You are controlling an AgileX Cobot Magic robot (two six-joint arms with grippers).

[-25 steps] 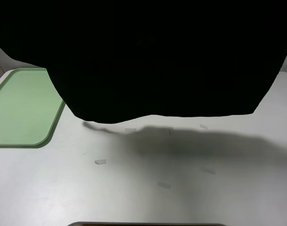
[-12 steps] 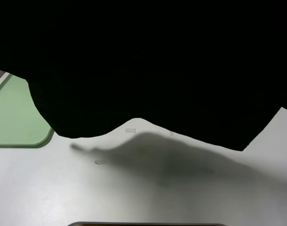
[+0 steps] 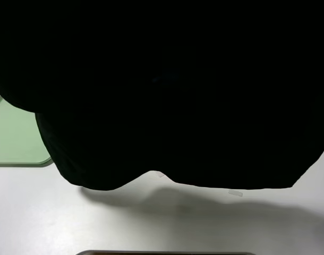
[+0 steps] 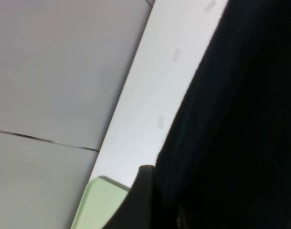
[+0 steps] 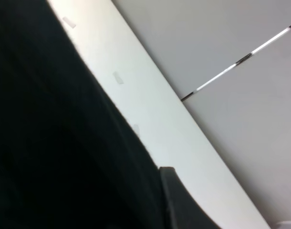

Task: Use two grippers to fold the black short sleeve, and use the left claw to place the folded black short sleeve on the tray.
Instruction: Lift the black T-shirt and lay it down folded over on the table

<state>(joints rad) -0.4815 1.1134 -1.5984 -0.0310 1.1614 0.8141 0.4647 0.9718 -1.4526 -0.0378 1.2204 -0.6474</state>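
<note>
Both pairs of jaws grip the black shirt (image 3: 167, 90), which hangs above the white desk (image 3: 40, 212) (hiding most of the green tray (image 3: 13, 138)).

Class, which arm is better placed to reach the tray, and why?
Likely left: the green tray lies on that arm's side of the table, partly hidden by the lifted black shirt; the right wrist view shows none.

Matt cloth (soft-looking) for the black short sleeve (image 3: 172, 90); smooth plastic for the tray (image 3: 13, 139)
</note>
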